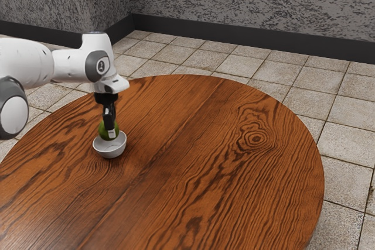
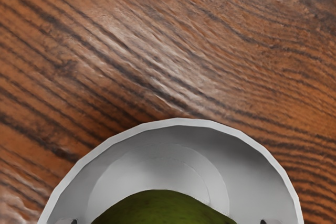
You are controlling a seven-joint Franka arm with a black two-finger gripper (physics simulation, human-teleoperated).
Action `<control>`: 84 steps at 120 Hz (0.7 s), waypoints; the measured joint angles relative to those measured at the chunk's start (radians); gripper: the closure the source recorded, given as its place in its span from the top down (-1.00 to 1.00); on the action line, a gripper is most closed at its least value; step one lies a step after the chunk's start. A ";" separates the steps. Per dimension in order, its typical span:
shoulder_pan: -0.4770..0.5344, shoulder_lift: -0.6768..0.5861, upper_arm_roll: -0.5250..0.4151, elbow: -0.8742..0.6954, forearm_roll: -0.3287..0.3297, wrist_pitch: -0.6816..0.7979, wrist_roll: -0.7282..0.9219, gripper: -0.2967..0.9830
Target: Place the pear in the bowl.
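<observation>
Wooden table: tool clamped on 1 pear at the mouth of 1 bowl.

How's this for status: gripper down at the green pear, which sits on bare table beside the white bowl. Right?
One thing is off: the green pear isn't beside the white bowl on bare table. It is at the bowl's opening, as the exterior view shows; whether it touches the bottom I can't tell. The gripper is indeed down at the pear.
</observation>
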 joint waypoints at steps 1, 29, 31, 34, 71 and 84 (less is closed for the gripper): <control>0.000 0.001 0.000 0.000 0.000 -0.001 0.000 0.16; -0.005 -0.043 0.000 -0.017 -0.003 -0.011 0.002 0.41; -0.009 -0.065 0.000 -0.027 -0.004 -0.014 0.002 0.42; -0.014 -0.105 -0.001 -0.048 -0.004 -0.019 0.001 0.43; -0.194 -0.560 0.039 -0.063 0.059 -0.227 -0.054 0.51; -0.233 -0.591 0.034 -0.041 0.083 -0.278 -0.072 0.52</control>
